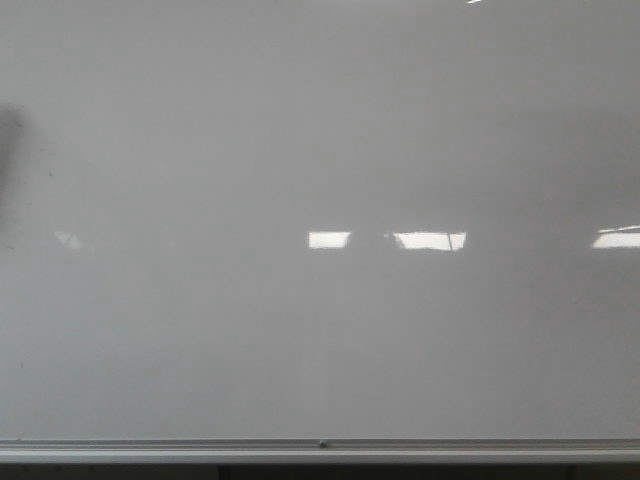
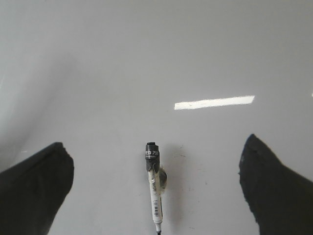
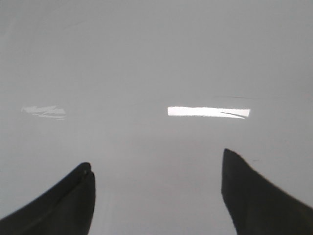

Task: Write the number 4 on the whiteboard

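The left tool (image 2: 155,188) stands spread, a marker (image 2: 154,191) seen between its fingers but ungripped as far as visible; the right tool (image 3: 156,196) is spread, holding nothing. Risk: the unclamped marker skids under pressure. The glossy whiteboard (image 1: 320,130) carries no number 4, only ceiling-light reflections (image 1: 430,240)

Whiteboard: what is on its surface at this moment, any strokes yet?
No strokes show on the whiteboard, only light reflections. In the left wrist view a marker sits between the open left gripper fingers; whether it touches the board is unclear.
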Robot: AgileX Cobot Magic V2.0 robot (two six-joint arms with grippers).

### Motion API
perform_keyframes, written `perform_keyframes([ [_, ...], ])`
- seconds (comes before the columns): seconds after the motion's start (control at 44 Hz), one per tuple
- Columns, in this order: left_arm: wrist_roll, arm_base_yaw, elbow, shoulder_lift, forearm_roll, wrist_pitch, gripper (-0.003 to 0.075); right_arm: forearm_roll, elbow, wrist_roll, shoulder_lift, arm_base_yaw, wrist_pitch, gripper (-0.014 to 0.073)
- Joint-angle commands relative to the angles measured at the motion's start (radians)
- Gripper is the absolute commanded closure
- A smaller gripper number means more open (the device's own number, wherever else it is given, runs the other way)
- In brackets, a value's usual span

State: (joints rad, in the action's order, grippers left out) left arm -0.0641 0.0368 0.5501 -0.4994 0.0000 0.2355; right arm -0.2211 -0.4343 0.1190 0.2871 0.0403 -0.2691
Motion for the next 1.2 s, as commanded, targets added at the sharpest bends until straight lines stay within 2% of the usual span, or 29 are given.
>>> perform_keyframes([
  [0.0,0.009,0.005,0.037,-0.03,-0.028,-0.057,0.006,-0.001,-0.038,0.002,0.016,-0.001,0.086,0.0034],
  [0.25,0.009,0.005,0.037,-0.17,-0.095,-0.016,0.006,-0.001,-0.038,0.002,0.016,-0.001,0.086,0.0034],
  [0.477,-0.001,0.005,0.041,-0.401,-0.095,-0.023,0.006,-0.001,-0.038,0.002,0.016,-0.001,0.086,0.0034],
  [0.568,-0.008,0.005,0.043,-0.528,-0.078,-0.06,0.006,-0.001,-0.038,0.002,0.016,-0.001,0.086,0.0034],
  [0.817,-0.008,0.003,0.053,-0.778,-0.054,-0.333,0.006,-0.001,-0.038,0.002,0.016,-0.001,0.086,0.0034],
  [1.181,-0.008,-0.027,0.183,-1.001,-0.03,-0.347,0.006,-0.001,-0.038,0.002,0.016,-0.001,0.086,0.0034],
])
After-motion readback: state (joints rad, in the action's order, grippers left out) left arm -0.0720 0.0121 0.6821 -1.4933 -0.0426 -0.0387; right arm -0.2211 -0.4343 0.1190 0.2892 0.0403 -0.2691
